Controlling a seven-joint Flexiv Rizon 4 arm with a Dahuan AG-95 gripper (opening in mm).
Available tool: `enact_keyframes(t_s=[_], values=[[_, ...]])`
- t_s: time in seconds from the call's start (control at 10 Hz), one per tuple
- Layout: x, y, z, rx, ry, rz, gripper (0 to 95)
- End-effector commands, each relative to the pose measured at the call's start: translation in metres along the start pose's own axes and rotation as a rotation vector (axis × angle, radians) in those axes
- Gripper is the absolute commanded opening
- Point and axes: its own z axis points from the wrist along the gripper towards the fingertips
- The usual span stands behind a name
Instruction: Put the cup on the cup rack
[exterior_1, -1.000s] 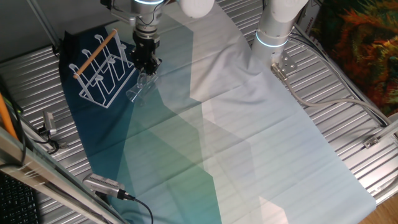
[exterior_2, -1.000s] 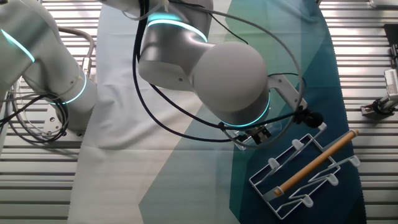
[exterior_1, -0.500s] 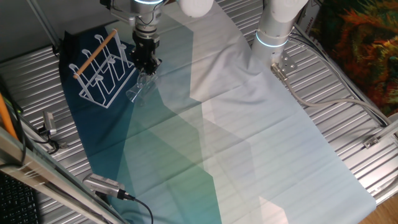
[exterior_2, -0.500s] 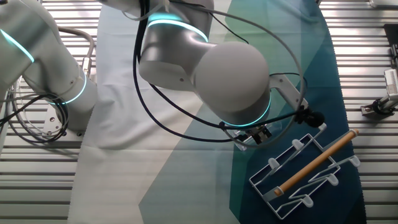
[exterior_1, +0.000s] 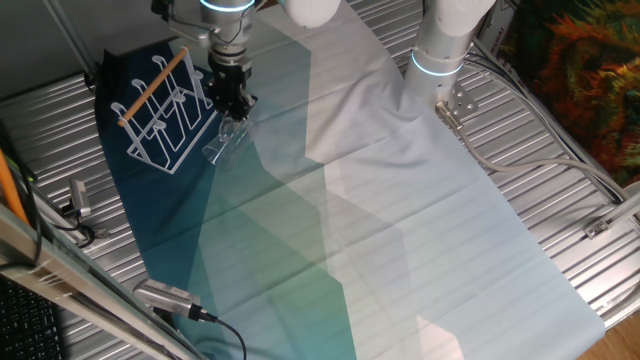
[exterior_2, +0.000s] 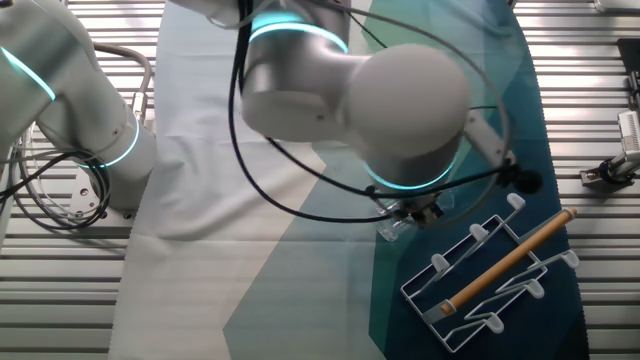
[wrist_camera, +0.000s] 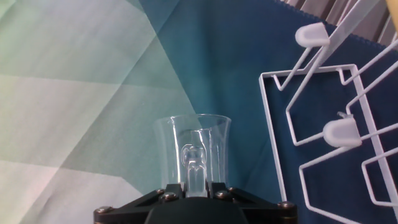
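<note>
A clear glass cup (wrist_camera: 193, 149) is held on its side in my gripper (wrist_camera: 194, 186), whose black fingers are shut on its handle. In one fixed view the cup (exterior_1: 220, 140) shows faintly just below the gripper (exterior_1: 232, 103), right beside the white wire cup rack (exterior_1: 165, 110) with its wooden rod. In the other fixed view the cup (exterior_2: 398, 226) peeks out under the arm's big joint, just left of the cup rack (exterior_2: 500, 270). In the hand view the rack's white-capped pegs (wrist_camera: 341, 132) stand to the right of the cup, apart from it.
A cloth (exterior_1: 330, 200) in teal, green and white patches covers the ribbed metal table (exterior_1: 560, 140). The arm's base (exterior_1: 440, 50) stands at the back right, with cables (exterior_1: 520, 150) beside it. A small metal clamp (exterior_1: 80, 200) lies left of the cloth.
The arm has shifted slightly with the cup still in its grip; in the other fixed view its big joint moved right.
</note>
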Motion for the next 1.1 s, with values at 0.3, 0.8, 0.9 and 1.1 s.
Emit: enact_keyframes(t_s=[0.3,0.8,0.9,1.1], values=[[-0.011,0.0,-0.015,-0.004,0.062,0.003,0.0],[-0.031,0.0,-0.039,0.013,0.212,0.008,0.0],[-0.033,-0.001,-0.04,0.01,0.235,0.007,0.0],[-0.034,-0.001,-0.04,0.005,0.283,0.009,0.0]])
